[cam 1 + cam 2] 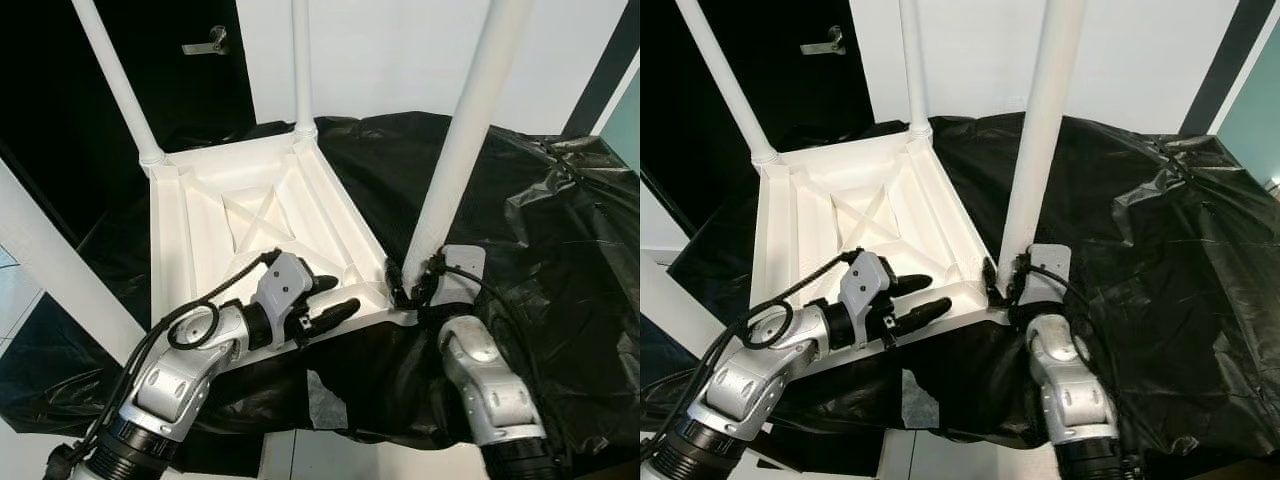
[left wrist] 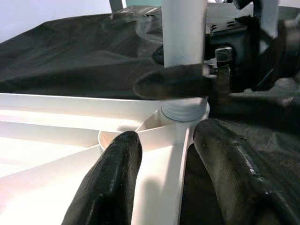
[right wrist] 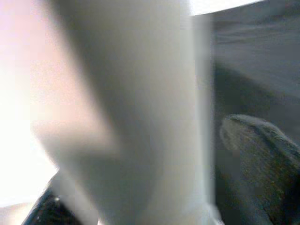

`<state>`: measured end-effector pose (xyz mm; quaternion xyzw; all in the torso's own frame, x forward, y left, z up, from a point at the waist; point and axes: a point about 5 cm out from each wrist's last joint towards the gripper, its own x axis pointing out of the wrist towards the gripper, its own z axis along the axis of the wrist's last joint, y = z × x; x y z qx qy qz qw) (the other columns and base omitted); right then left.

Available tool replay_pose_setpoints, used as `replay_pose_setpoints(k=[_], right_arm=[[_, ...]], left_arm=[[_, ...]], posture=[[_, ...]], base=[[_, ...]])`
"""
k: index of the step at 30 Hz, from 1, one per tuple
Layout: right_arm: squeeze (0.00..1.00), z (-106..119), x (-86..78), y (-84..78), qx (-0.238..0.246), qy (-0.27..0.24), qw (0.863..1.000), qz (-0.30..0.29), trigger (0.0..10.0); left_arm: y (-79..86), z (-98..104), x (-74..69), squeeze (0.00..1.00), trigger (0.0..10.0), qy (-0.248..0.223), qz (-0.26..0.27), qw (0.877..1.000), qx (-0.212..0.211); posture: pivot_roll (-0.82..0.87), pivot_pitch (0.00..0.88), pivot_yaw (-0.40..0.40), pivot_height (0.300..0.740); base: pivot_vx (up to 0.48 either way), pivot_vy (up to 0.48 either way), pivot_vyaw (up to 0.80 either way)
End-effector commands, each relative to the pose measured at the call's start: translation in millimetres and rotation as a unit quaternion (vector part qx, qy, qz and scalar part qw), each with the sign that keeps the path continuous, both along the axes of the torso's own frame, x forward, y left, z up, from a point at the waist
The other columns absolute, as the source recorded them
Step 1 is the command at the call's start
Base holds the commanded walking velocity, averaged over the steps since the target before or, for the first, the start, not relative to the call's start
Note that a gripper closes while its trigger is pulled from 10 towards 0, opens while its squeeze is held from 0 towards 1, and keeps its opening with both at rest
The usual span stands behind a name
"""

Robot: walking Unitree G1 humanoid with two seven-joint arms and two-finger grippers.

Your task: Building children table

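White tabletop (image 1: 240,210): we see it inverted on black sheeting (image 1: 540,230).
Legs: four standing.
Right tool (image 1: 412,283): open around near leg (image 1: 455,150).
Left tool (image 1: 325,305): spread, straddling rim.
Left: we judge tightening, flipping.

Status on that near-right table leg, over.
Right gripper open around near-right leg at its base. Left gripper open, straddling tabletop rim. Nothing blocking.

Support surface draped all over in crinkled black plastic sheeting (image 1: 560,250), bunched into folds on the right and hanging over the near edge. Directly on the sheeting: white children's table (image 1: 250,215), upside down, ribbed underside facing up, legs pointing upward. It lies left of centre. A pale patch (image 1: 322,398) shows through the sheeting at the near edge.
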<state>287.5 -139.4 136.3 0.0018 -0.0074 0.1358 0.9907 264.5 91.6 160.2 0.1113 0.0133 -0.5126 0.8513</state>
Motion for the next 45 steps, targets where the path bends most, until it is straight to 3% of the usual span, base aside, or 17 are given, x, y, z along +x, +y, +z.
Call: replay_pose_setpoints(k=[1,5,9,10,12,13,19,26,27,28,35,36,39,40,41,43,45], right_arm=[[0.00,4,2.7,-5.6,-0.001,0.000,0.997,0.081,10.0],[0.00,4,9.1,-10.5,-0.025,0.001,0.992,0.121,10.0],[0.00,6,24.6,-8.4,-0.060,0.003,0.979,0.194,10.0],[0.00,7,28.9,-6.9,-0.072,0.005,0.975,0.212,4.2],[0.00,7,31.7,-5.9,-0.086,0.002,0.971,0.222,4.2],[0.00,6,33.8,-4.7,-0.102,0.006,0.967,0.235,0.0],[0.00,3,32.8,-6.0,-0.118,0.014,0.953,0.279,0.0],[0.00,-1,30.7,-12.3,-0.110,0.015,0.956,0.270,0.0],[0.00,1,29.7,-11.8,-0.095,0.009,0.961,0.258,4.4],[0.00,2,28.6,-10.5,-0.085,0.005,0.968,0.236,10.0],[0.00,0,24.6,-6.5,-0.072,-0.002,0.981,0.179,10.0],[0.00,-4,21.6,-4.1,-0.068,0.001,0.989,0.131,10.0],[0.00,-7,19.0,-2.6,-0.066,0.005,0.994,0.088,10.0],[0.00,-10,16.1,0.5,-0.065,0.007,0.997,0.035,10.0],[0.00,-10,16.1,0.5,-0.065,0.007,0.997,0.035,10.0],[0.00,-15,10.0,7.5,-0.064,0.000,0.995,-0.071,10.0],[0.00,-16,8.5,8.3,-0.059,0.002,0.993,-0.099,10.0]], left_arm=[[-0.7,1,-1.5,0.00,10.0,0.002,-0.032,0.999,0.000],[-1.2,0,-0.9,0.00,10.0,0.002,-0.035,0.999,0.000],[-2.3,1,2.3,0.00,10.0,-0.002,-0.040,0.999,0.000],[-2.7,1,3.5,0.00,10.0,-0.004,-0.040,0.999,0.000],[-2.9,2,4.5,0.00,10.0,-0.005,-0.040,0.999,0.000],[-3.0,2,5.3,0.00,10.0,-0.007,-0.040,0.999,0.001],[-0.2,3,5.1,0.00,10.0,-0.013,-0.035,0.999,0.002],[-0.6,-1,2.0,0.00,10.0,-0.011,-0.033,0.999,0.001],[-1.9,-1,1.4,0.00,10.0,-0.011,-0.035,0.999,-0.001],[-3.1,-2,0.6,0.00,10.0,-0.010,-0.038,0.999,-0.003],[-5.8,-2,-1.3,0.00,10.0,-0.007,-0.045,0.999,-0.005],[-7.1,-2,-2.3,0.00,10.0,-0.004,-0.049,0.999,-0.005],[-8.4,-2,-3.2,0.00,10.0,-0.002,-0.052,0.999,-0.006],[-10.2,-3,-4.3,0.00,10.0,0.000,-0.056,0.998,-0.007],[-10.2,-3,-4.3,0.00,10.0,0.000,-0.056,0.998,-0.007],[-13.3,-2,-5.6,0.00,10.0,0.003,-0.065,0.998,-0.010],[-13.6,-2,-5.5,0.00,10.0,0.003,-0.067,0.998,-0.010]], posture=[[0.02,0.000,0.018,0.740],[0.02,0.000,0.018,0.740],[0.02,0.000,0.017,0.740],[0.02,0.000,0.016,0.740],[0.02,0.000,0.015,0.740],[0.03,0.000,0.008,0.740],[0.05,0.000,-0.013,0.740],[0.05,0.000,-0.021,0.740],[0.05,0.000,-0.019,0.740],[0.05,0.000,-0.016,0.740],[0.04,0.000,0.000,0.740],[0.03,0.000,0.011,0.740],[0.03,0.000,0.013,0.740],[0.02,0.000,0.026,0.740],[0.02,0.000,0.026,0.740],[0.01,0.000,0.033,0.740],[0.01,0.000,0.033,0.740]], base=[[0.000,0.000,0.00],[0.000,0.000,0.00],[0.000,0.000,0.00],[0.000,0.000,0.00],[0.000,0.000,0.00],[0.000,0.000,0.00],[0.000,0.000,0.00],[0.000,0.000,0.00],[0.000,0.000,0.00],[0.000,0.000,0.00],[0.000,0.000,0.00],[0.000,0.000,0.00],[0.000,0.000,0.00],[0.000,0.000,0.00],[0.000,0.000,0.00],[0.000,0.000,0.00],[0.000,0.000,0.00]])
